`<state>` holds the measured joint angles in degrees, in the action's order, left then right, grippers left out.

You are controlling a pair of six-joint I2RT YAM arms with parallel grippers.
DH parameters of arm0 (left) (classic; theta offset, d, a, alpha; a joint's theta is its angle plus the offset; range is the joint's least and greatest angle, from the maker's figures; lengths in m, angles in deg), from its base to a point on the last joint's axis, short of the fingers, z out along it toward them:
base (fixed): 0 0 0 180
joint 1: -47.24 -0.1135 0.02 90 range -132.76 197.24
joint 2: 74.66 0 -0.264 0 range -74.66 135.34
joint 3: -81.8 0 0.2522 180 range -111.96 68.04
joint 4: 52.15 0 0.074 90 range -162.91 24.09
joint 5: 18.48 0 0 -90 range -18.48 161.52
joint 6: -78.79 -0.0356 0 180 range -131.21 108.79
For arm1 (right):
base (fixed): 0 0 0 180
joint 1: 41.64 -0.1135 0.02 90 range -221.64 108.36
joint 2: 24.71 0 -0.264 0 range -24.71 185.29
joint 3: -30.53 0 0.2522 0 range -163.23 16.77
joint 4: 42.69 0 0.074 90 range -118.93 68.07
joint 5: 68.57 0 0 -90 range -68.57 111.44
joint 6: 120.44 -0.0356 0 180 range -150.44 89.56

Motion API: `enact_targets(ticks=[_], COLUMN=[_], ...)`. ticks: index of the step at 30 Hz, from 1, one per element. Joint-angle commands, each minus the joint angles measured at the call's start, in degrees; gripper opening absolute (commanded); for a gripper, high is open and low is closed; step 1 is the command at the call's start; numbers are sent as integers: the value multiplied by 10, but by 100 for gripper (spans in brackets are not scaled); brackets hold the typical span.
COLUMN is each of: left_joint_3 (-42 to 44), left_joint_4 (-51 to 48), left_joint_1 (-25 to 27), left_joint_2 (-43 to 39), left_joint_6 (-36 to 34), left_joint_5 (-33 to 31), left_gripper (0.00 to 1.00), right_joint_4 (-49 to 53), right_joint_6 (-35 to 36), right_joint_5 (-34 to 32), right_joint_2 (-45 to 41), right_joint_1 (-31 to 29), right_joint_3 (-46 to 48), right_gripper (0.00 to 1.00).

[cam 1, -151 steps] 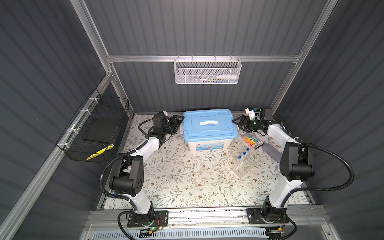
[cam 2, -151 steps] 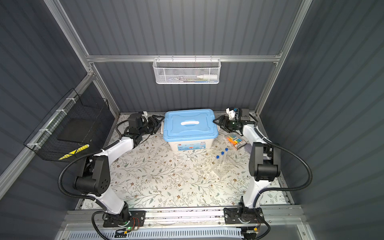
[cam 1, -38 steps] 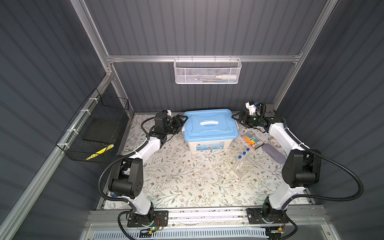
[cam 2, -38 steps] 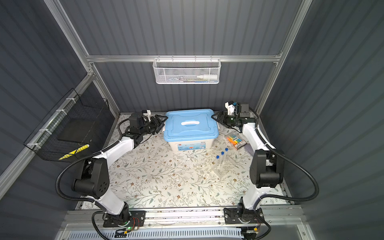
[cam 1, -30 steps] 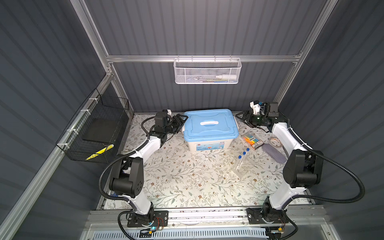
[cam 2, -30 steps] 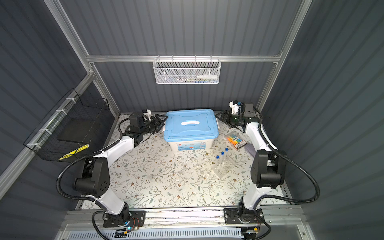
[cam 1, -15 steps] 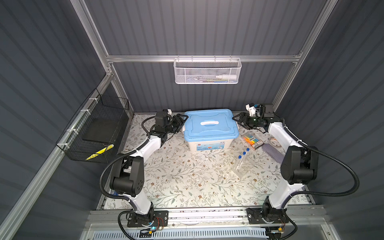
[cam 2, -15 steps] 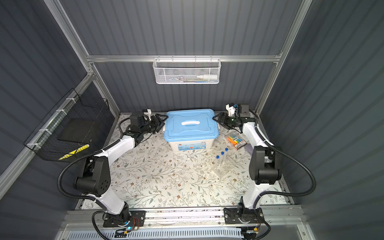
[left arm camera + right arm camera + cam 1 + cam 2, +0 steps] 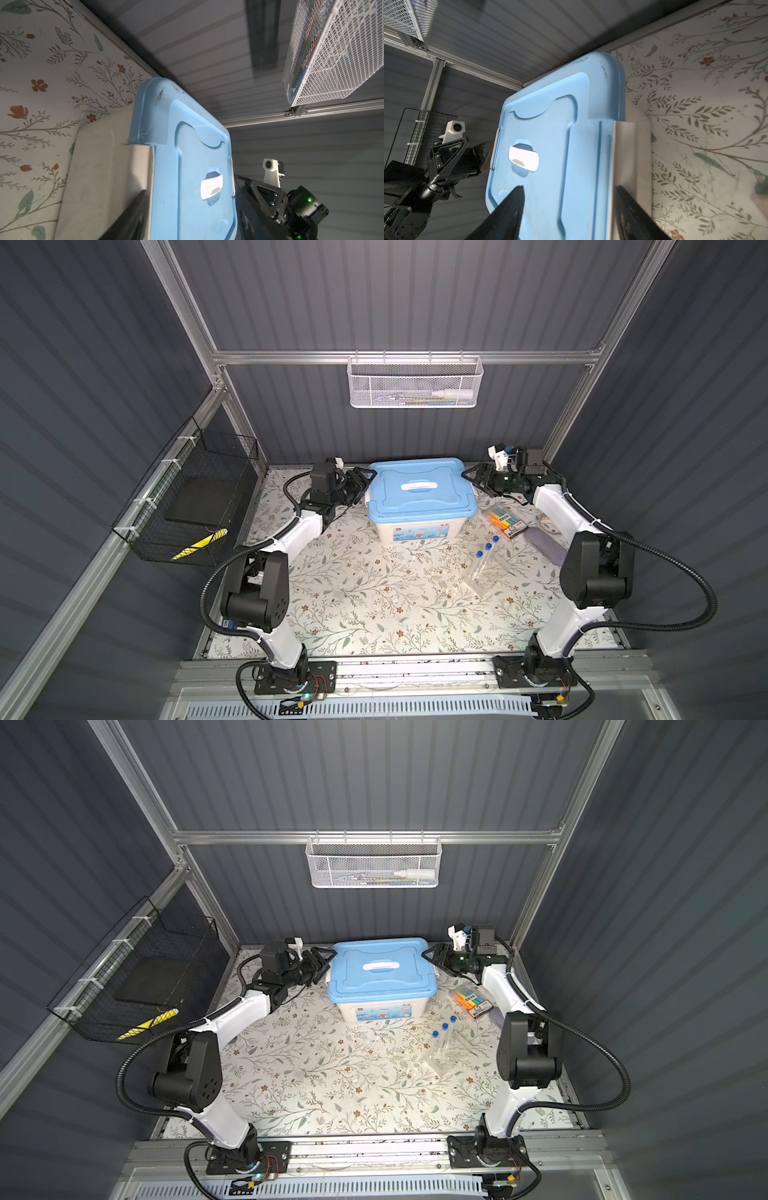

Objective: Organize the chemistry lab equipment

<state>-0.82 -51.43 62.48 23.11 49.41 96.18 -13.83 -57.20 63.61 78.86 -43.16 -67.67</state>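
Note:
Three clear blue-capped tubes (image 9: 485,555) (image 9: 444,1032) stand in a clear plastic rack (image 9: 482,578) on the flowered mat, right of centre. Both arms are at the back, one at each end of a white storage box with a blue lid (image 9: 419,493) (image 9: 380,971). My left gripper (image 9: 367,484) (image 9: 328,964) (image 9: 189,218) is open, its fingers straddling the lid's left edge by the white latch. At the lid's right edge my right gripper (image 9: 471,481) (image 9: 429,959) (image 9: 569,199) is open too, with one finger over the lid and the other beside the latch. Neither holds anything.
A pack of coloured markers (image 9: 505,522) and a grey-purple flat thing (image 9: 546,545) lie right of the box, by the right arm. On the back rail hangs a white mesh basket (image 9: 413,383). A black wire basket (image 9: 187,506) is on the left wall.
My right gripper drew back to the right, then came left again onto the lid's right edge. The left gripper has moved a little right and up, to the lid's left edge.

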Motion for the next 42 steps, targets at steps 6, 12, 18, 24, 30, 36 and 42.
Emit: enact_targets(ticks=[6,12,18,24,30,36,42], left_joint_3=[-4,-5,-4,-3,2,-1,-34], left_joint_4=[-22,-25,-26,-24,-19,-25,-93], left_joint_1=[19,25,35,44,46,44,33], left_joint_2=[16,23,30,37,39,32,-4], left_joint_6=[-3,-7,-8,-7,-4,-10,-52], left_joint_5=[12,8,3,1,1,1,-14], left_gripper=[68,67,67,67,67,69,83], right_joint_4=[23,24,31,30,28,33,46], right_joint_6=[0,-1,1,-1,-2,1,6], right_joint_5=[13,9,1,-1,-5,-13,-34], right_joint_2=[13,17,19,17,14,6,-41], right_joint_1=[-36,-52,-64,-66,-71,-69,-48], right_joint_3=[2,8,12,21,26,22,9], right_gripper=[69,69,68,68,68,69,74])
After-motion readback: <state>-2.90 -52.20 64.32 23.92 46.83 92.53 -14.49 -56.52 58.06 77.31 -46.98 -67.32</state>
